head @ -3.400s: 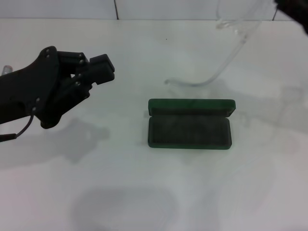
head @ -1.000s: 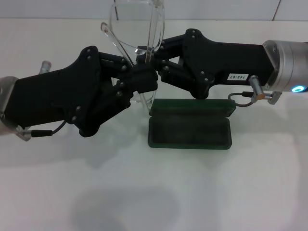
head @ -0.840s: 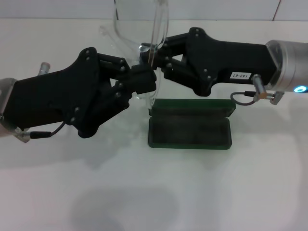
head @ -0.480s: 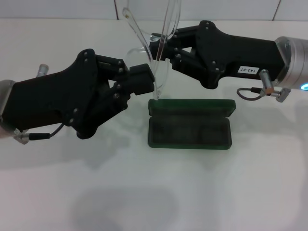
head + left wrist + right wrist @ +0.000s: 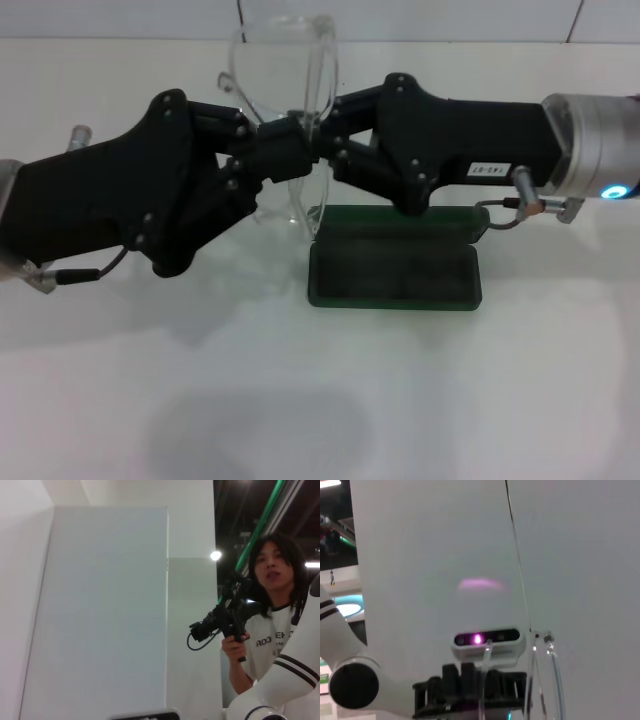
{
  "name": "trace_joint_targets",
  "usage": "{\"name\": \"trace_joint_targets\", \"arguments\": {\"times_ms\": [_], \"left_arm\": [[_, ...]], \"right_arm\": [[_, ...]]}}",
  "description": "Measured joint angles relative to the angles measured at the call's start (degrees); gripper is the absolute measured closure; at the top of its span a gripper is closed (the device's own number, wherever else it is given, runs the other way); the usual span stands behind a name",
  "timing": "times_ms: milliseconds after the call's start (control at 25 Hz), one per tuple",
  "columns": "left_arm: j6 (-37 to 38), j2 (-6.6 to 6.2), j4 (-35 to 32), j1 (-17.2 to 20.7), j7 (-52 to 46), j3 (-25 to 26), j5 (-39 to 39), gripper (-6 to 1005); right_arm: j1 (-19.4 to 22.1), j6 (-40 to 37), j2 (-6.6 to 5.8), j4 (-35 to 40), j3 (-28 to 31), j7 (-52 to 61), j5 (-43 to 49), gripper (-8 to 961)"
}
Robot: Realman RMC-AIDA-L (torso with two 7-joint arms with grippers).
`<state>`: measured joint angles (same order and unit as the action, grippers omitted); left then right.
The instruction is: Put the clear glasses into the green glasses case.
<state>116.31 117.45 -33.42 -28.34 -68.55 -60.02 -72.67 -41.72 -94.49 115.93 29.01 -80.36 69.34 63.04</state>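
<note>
The clear glasses (image 5: pixel 283 70) hang in the air above the table's back middle, one lens above the grippers and the other below them. My right gripper (image 5: pixel 325 140) reaches in from the right and is shut on the frame. From the left, my left gripper (image 5: pixel 288 150) comes tip to tip with it, shut and pressed against the glasses. The green glasses case (image 5: pixel 395 268) lies open on the table just below and right of where they meet, dark inside with nothing in it. In the right wrist view a clear arm of the glasses (image 5: pixel 556 680) curves beside the left gripper (image 5: pixel 470 687).
White table all around the case, with a white wall behind it. A silver cylinder with a blue light (image 5: pixel 590 160) marks the right wrist. The left wrist view shows a wall and a person holding a camera (image 5: pixel 270 610).
The right gripper swung the glasses left and down. Both grippers now meet over the case's back left corner.
</note>
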Motion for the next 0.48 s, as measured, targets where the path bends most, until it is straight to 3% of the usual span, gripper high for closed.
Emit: {"name": "trace_joint_targets", "arguments": {"times_ms": [480], "left_arm": [[-0.04,-0.12,0.27,-0.11,0.0,0.0,0.24,927]], "right_arm": [[-1.26,0.25,0.08,0.0,-2.37,0.0,0.34,865]]}}
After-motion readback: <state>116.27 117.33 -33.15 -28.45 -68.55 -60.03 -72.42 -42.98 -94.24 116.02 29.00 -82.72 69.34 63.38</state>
